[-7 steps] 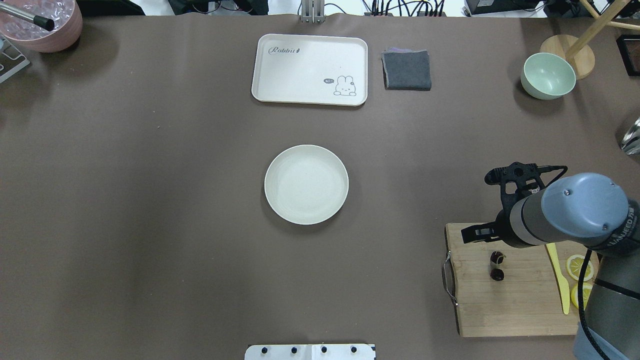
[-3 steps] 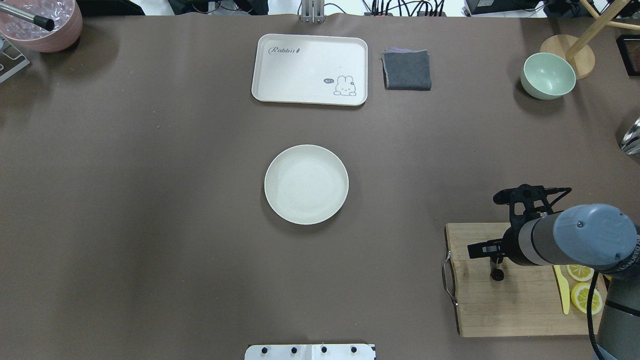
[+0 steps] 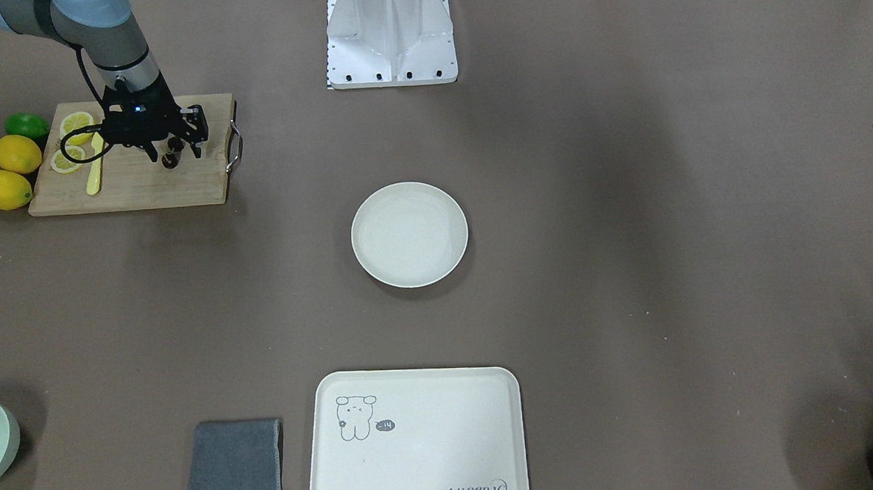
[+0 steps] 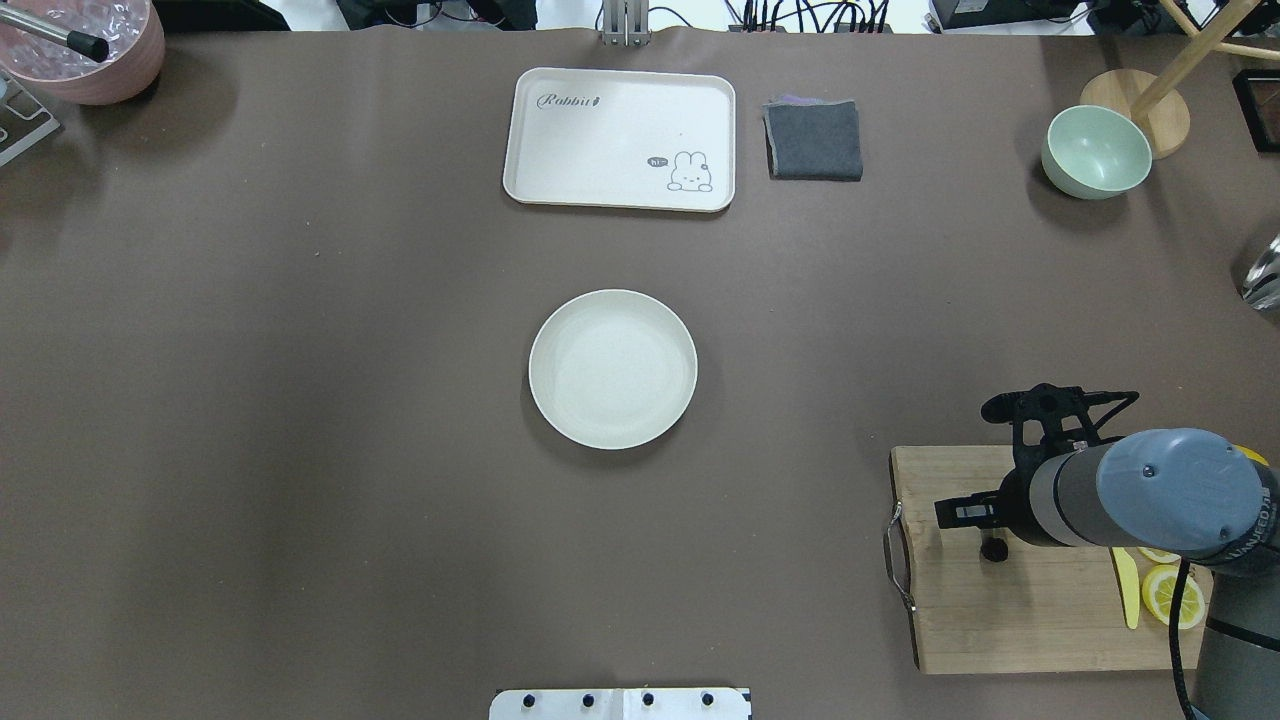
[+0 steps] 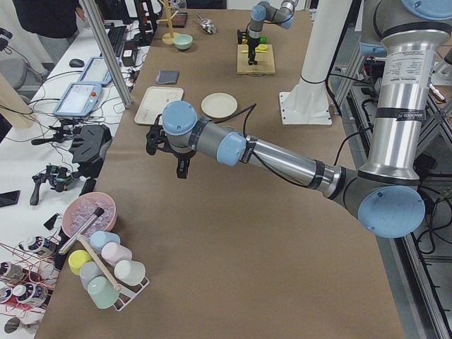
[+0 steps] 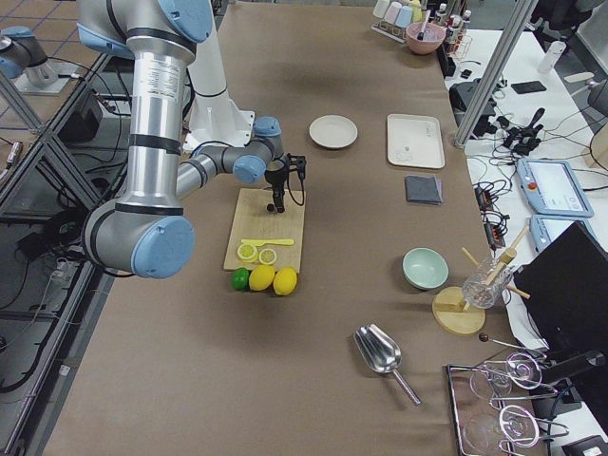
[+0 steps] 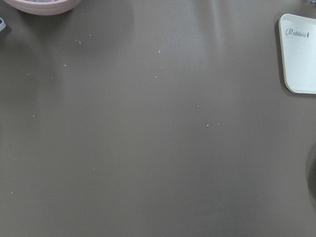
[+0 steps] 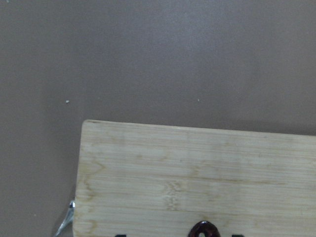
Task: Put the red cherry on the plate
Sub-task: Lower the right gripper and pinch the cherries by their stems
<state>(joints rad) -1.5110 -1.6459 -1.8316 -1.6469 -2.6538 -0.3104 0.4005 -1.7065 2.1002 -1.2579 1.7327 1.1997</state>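
Dark red cherry [image 3: 171,160], right claw [image 3: 174,155] seemingly straddling

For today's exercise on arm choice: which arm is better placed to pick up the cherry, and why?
The right. Its gripper is already down over the cherry on the cutting board. The left gripper hangs over bare table at the far end.
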